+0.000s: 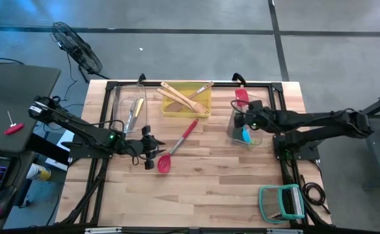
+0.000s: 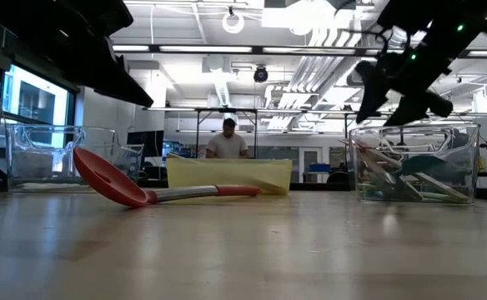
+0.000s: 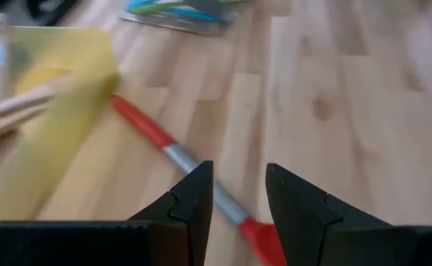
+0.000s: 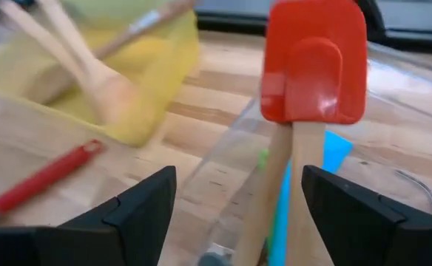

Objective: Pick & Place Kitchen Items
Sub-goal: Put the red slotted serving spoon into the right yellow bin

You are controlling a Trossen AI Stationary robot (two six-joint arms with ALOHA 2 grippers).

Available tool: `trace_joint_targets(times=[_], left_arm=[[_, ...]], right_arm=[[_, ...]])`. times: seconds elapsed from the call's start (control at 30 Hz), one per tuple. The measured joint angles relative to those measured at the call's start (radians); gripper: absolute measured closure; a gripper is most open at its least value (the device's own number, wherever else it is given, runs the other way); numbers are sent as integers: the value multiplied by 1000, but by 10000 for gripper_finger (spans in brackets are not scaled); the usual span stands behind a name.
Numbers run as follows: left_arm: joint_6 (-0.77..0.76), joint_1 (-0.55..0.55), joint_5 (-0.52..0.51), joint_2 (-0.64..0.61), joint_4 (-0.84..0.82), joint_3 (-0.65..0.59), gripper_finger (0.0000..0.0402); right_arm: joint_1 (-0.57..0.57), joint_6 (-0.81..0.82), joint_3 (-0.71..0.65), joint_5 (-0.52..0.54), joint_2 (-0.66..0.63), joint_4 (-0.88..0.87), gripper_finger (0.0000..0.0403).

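1. Left clear bin (image 1: 130,110), back-left on the surface (image 1: 209,188): holds a yellow-handled knife (image 1: 136,108) plus what looks like a metal one beside it. Reads as the knife bin.
2. Left pincer (image 1: 152,156) hovers just beside the head of the red ladle (image 1: 164,164), fingers (image 3: 194,199) partly apart with nothing between them. In its wrist view the ladle's handle runs out past the gap, so it looks lined up for a grab, not yet gripping.
3. Red ladle lies loose on the surface, handle pointing toward the yellow tray (image 1: 187,110); still out in the open, so likely next to go.
4. Yellow tray, back centre: wooden spoons (image 1: 180,99) lie crossed inside, tips overhanging the rim. Wood seems sorted here.
5. Right clear bin (image 1: 237,130): red spatula (image 4: 314,63) stands upright in it, leaning on the wall, with blue and green plastic pieces below.
6. Right pincer (image 1: 245,120) hovers over that bin, fingers wide apart, empty. Spatula stands free between them, touching neither; looks like a drop-off.
7. Teal-framed rack (image 1: 282,201), front right, well apart from everything.
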Motion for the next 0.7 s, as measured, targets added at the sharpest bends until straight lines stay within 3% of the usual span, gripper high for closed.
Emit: trace_joint_targets(times=[0.3, 0.5, 0.7], left_arm=[[-75, 0, 126, 0, -125, 97, 279], [-271, 0, 183, 0, -428, 235, 279], [-517, -1, 353, 0, -710, 338, 279]], right_arm=[[122, -205, 0, -92, -111, 182, 117], [230, -425, 0, -223, -88, 422, 117], [322, -608, 0, -358, -21, 625, 117]])
